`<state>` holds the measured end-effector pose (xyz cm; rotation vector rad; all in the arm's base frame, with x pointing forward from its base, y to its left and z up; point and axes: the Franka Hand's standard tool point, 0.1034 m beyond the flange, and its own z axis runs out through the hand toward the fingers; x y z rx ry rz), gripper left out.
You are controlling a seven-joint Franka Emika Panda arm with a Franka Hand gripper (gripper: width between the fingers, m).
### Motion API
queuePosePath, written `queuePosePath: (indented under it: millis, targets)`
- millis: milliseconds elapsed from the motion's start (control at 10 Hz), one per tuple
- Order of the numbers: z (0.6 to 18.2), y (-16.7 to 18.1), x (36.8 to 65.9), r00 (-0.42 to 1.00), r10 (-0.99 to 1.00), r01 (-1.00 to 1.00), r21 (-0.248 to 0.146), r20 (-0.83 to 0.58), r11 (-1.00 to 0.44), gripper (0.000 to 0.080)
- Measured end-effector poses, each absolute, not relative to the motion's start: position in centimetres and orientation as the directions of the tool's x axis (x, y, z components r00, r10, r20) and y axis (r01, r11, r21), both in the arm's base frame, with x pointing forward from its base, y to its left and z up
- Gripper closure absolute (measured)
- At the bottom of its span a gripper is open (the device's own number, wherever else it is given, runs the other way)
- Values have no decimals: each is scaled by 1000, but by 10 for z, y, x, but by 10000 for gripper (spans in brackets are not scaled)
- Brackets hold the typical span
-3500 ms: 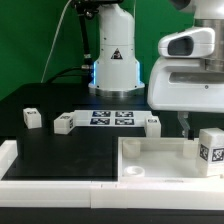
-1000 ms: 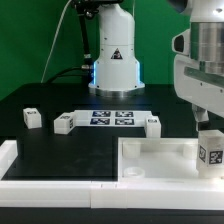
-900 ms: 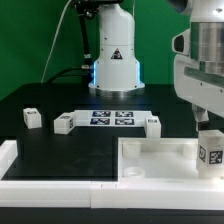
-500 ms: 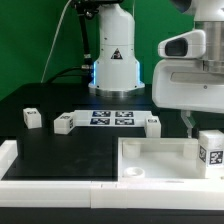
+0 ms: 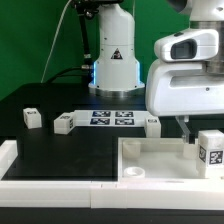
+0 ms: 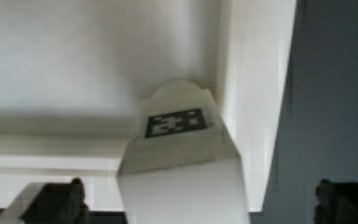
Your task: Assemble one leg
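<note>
Wrist view only: the small white plastic block-like leg [image 6: 179,150] with a black-and-white square tag sits between the two dark fingertips [image 6: 59,199], lying against the white wall of the big white panel [image 6: 261,70]. The fingertips stand wide, one each side of the leg with gaps showing, nothing clamped. The exterior view shows the grey gripper fingers below the bulky white arm head [image 5: 187,80], reaching down toward the leg.

Exterior view only: the same tagged leg [image 5: 211,152] stands upright at the exterior view's right edge, at the near right corner of the big white square panel [image 5: 150,158], just below and right of the arm head. The head hangs low over the panel's far edge, filling the upper right of the picture.

Around: on the black table [image 5: 40,105], a second small white leg [image 5: 33,117] lies far left, a third white leg [image 5: 64,124] sits just left of the thin flat white marker board [image 5: 113,119], and a fourth white leg [image 5: 153,123] sits just right of it, near the arm head. The white robot base [image 5: 113,50] stands at the far side before a green backdrop. A white raised rim [image 5: 10,152] borders the near left.
</note>
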<state>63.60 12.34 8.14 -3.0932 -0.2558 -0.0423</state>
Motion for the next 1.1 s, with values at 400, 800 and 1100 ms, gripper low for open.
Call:
queuePosePath:
  millis: [400,800,1100]
  targets:
    - [81,122,636,983,179,180,-35,32,-983,373]
    - [81,121,637,1000,-3,-2,-44,25,-999,511]
    - [81,120,637,850,-527,-527,-51,-4,-848,509]
